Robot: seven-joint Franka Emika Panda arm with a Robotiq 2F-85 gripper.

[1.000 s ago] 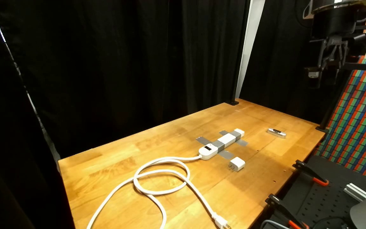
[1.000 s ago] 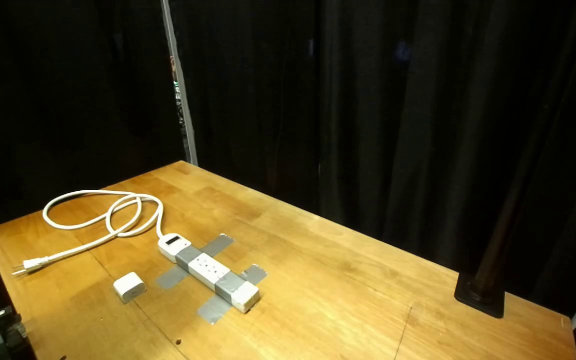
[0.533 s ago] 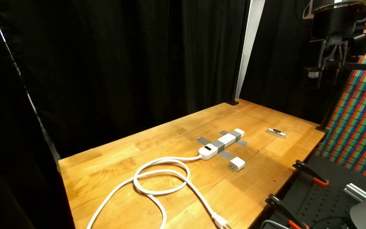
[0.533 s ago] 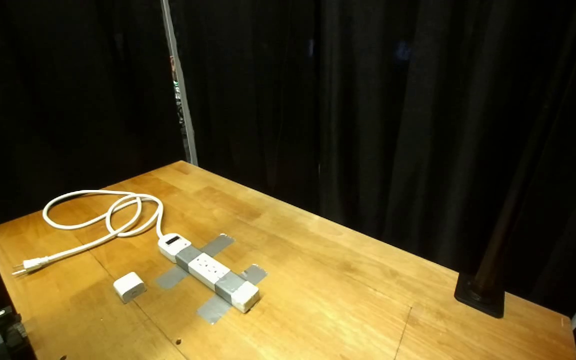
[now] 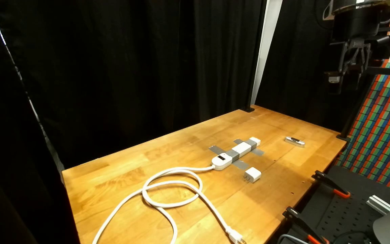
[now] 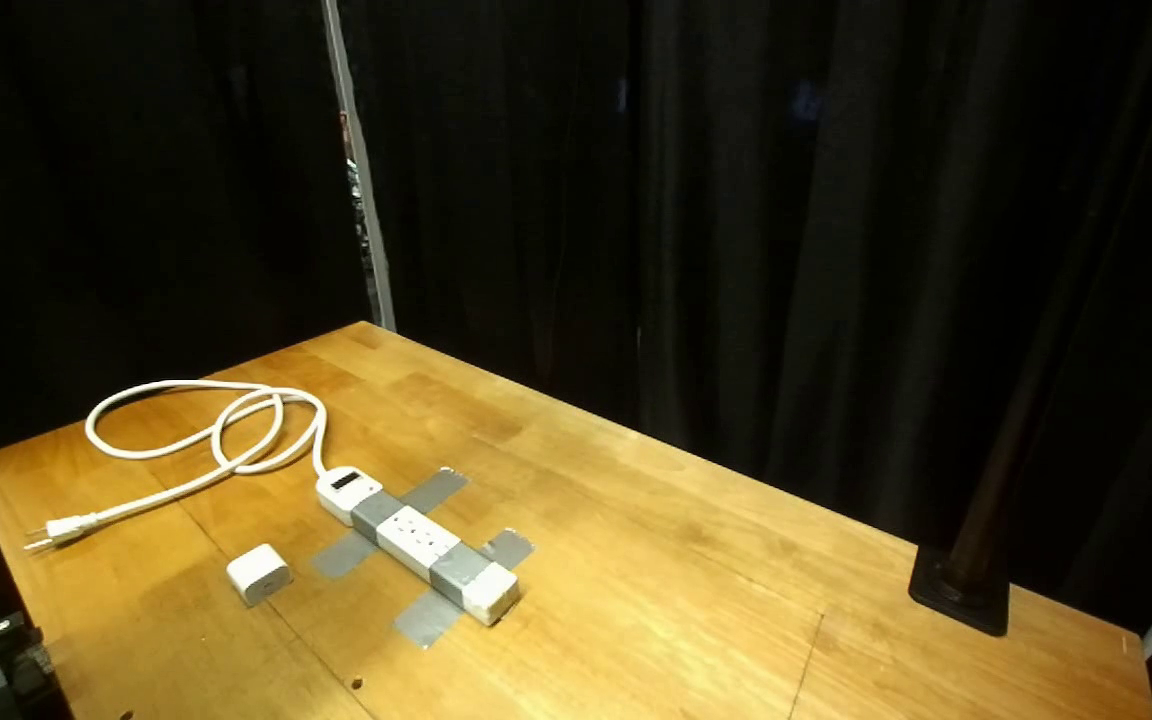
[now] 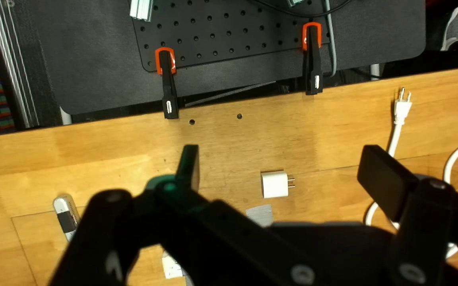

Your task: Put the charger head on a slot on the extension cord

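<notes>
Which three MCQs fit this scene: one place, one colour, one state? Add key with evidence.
1. Where is the charger head?
A: on the table, apart from the extension cord
B: plugged into the extension cord
C: atop the extension cord

2. What colour is the tape across the extension cord?
A: red
B: green
C: grey

3. How do the fingers stand?
A: shut on the charger head
B: wide apart, holding nothing
C: shut, empty

1 A: both exterior views show them separated.
2 C: grey bands show in both exterior views.
3 B: the wrist view shows them spread, gripping nothing.
</notes>
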